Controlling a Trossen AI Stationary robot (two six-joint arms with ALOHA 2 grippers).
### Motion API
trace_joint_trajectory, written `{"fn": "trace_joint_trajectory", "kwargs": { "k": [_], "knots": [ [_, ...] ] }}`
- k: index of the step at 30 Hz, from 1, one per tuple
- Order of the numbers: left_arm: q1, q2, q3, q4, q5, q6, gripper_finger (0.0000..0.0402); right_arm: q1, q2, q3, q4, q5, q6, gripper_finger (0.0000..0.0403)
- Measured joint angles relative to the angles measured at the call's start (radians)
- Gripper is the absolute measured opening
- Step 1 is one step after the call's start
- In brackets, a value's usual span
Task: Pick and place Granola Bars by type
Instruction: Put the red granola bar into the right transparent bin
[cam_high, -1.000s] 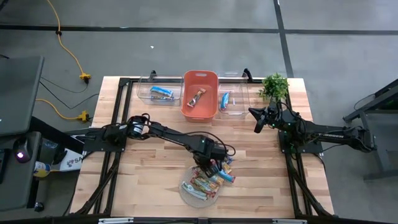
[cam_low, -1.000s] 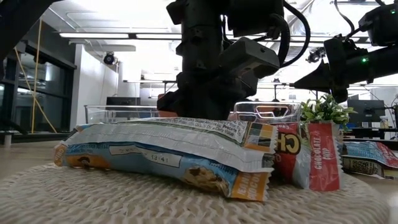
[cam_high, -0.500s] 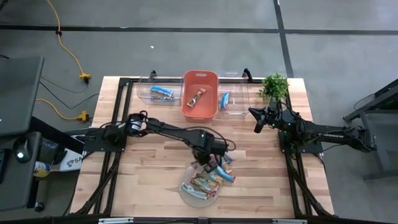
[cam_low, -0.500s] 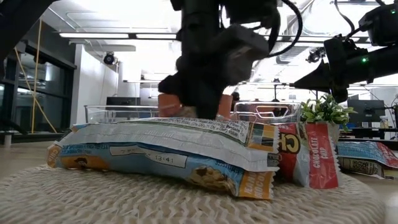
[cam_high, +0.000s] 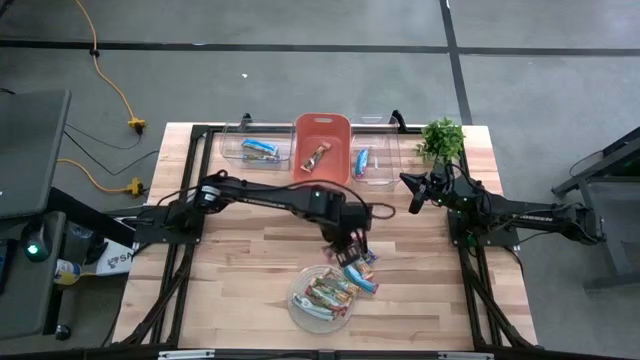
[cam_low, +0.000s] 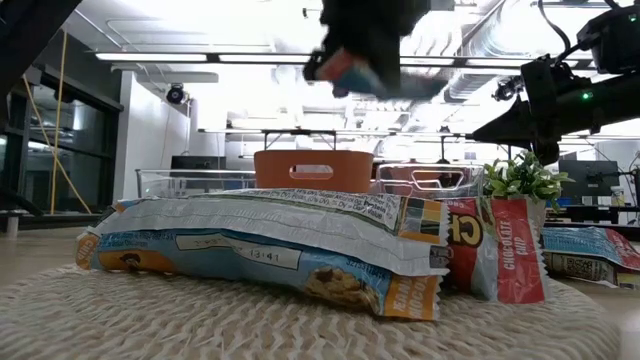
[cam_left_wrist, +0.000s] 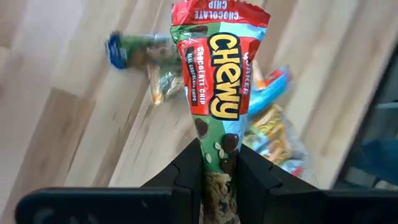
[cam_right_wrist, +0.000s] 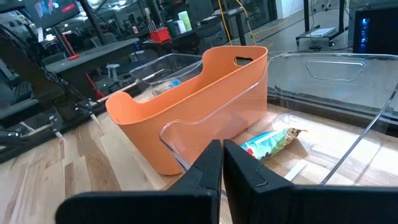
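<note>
Clamped on your red Chewy chocolate chip bar (cam_left_wrist: 219, 93), left gripper (cam_high: 352, 250) hangs above the table beyond the rope mat (cam_high: 322, 296), while right gripper (cam_right_wrist: 222, 168) waits, fingers together, by the clear bin (cam_right_wrist: 323, 112).

1. Wooden table (cam_high: 250, 270), black frame underneath.
2. Orange bin (cam_high: 321, 150) at far edge, between two clear bins (cam_high: 232, 150) (cam_high: 384, 150).
3. Small green plant (cam_high: 441, 137) at far right corner.
4. Round woven mat (cam_low: 300, 320) near front edge.
5. Yellow cable (cam_high: 110, 85) on floor.

Bare table (cam_high: 240, 270) left of mat (cam_high: 298, 312) is passable; orange bin (cam_high: 322, 150), clear bins (cam_high: 232, 150), plant (cam_high: 442, 138) block far edge.
</note>
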Motion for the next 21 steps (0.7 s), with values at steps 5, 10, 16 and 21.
{"fn": "trace_joint_trajectory", "kwargs": {
  "k": [5, 10, 16, 21],
  "knots": [
    [0.014, -0.001, 0.121, 0.054, 0.004, 0.042, 0.0064, 0.0, 0.0, 0.0, -0.001, 0.0, 0.0, 0.0],
    [0.034, -0.001, 0.176, 0.181, 0.036, 0.057, 0.0064, 0.0, 0.0, 0.0, -0.002, 0.0, 0.0, 0.0],
    [0.085, -0.01, 0.172, 0.425, 0.175, 0.039, 0.0064, 0.0, 0.0, 0.0, -0.003, 0.0, 0.0, 0.0],
    [0.15, -0.01, 0.171, 0.542, 0.212, -0.007, 0.0064, 0.0, 0.0, 0.0, -0.003, 0.0, 0.0, 0.0]
  ]
}}
